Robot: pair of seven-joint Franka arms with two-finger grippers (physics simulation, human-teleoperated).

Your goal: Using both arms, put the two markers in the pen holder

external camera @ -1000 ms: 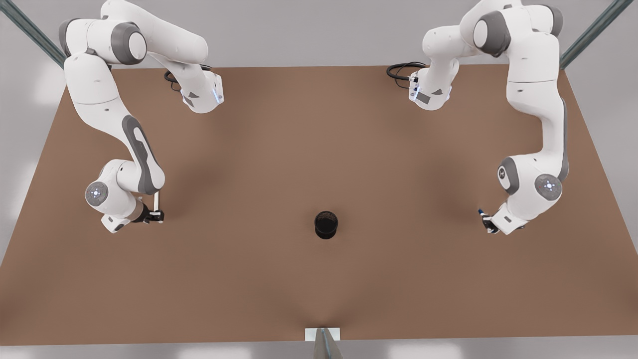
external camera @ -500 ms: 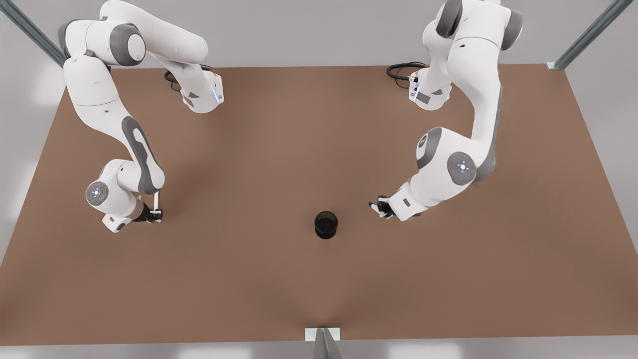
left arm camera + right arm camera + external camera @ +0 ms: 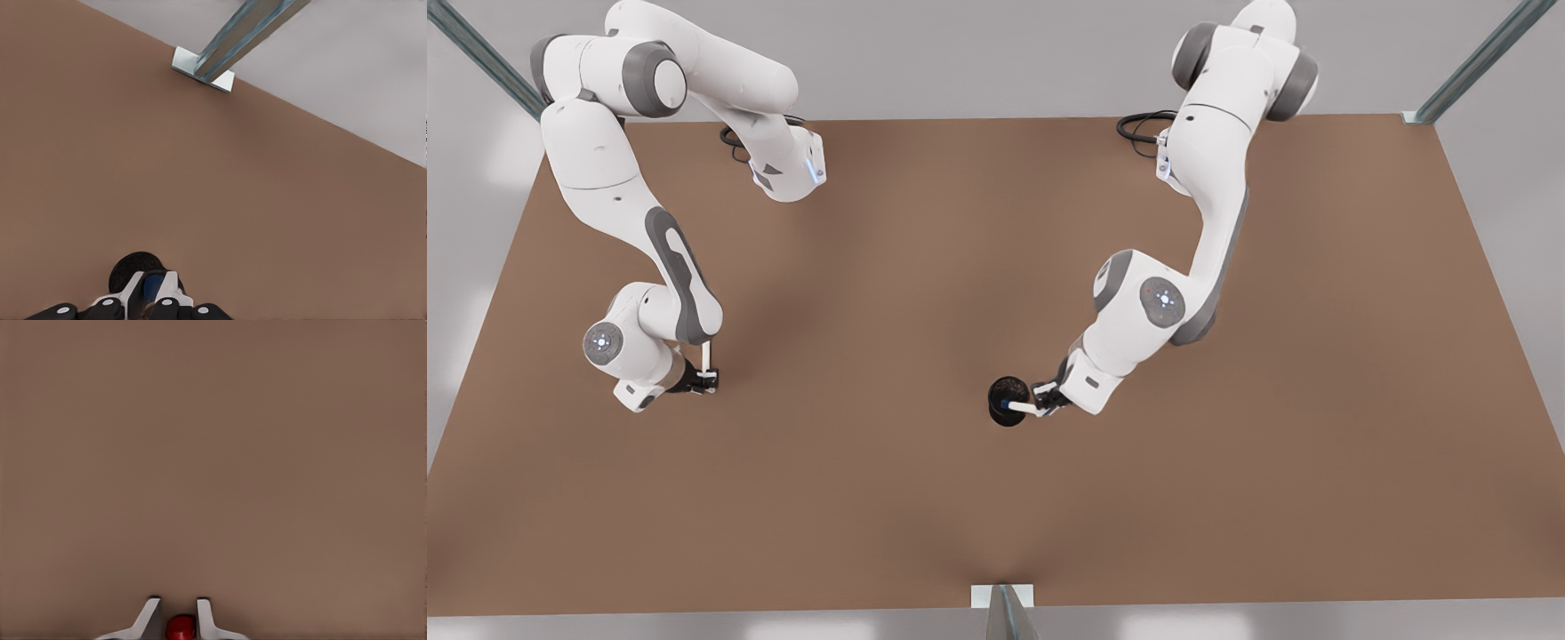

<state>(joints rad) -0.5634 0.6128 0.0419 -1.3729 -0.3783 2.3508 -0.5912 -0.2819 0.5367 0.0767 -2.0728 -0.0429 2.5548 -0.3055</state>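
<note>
Front view: the left gripper (image 3: 1040,400), on the arm at the front view's right, is clamped on the blue-capped marker (image 3: 1020,407), whose capped end reaches over the rim of the pen holder (image 3: 1008,401) in the middle of the brown table (image 3: 925,267). The right gripper (image 3: 704,382), well apart at the front view's left, grips the red-capped marker (image 3: 706,358) and waits.

Left wrist view: the blue cap sits between the 2 closed fingers (image 3: 171,285), with the holder's dark mouth just beyond them.

Right wrist view: the red cap (image 3: 180,627) is pinched between 2 pale fingers (image 3: 148,619) above bare table.

Risk, as I judge it: the blue-capped marker looks tilted rather than upright, so letting go now could let it strike the rim, tip the holder or roll away
</note>
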